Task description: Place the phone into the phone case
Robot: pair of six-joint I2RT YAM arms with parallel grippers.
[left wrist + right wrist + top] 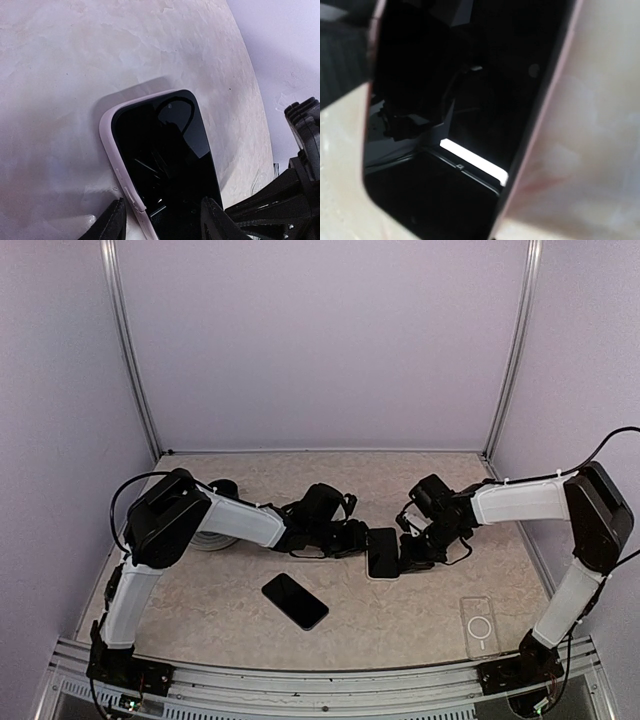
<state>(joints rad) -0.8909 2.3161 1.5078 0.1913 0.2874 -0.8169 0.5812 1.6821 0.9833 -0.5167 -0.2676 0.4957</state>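
A black phone (382,551) lies flat in a pale pink case at the middle of the table. In the left wrist view the phone (165,150) sits inside the case's rim (107,132), whose side is bulged out near my fingers. My left gripper (352,540) is open at the phone's near end (162,222): one fingertip (114,222) stands outside the case rim, the other (217,220) over the screen. My right gripper (412,555) is at the phone's right edge. The right wrist view shows the screen (460,100) and the case rim (555,80) up close; a dark gripper finger shows at its upper left.
A second black phone (295,601) lies bare on the table in front of the left arm. A clear case with a ring mark (480,626) lies at the front right. A white round object (208,538) sits behind the left forearm. Walls enclose the table.
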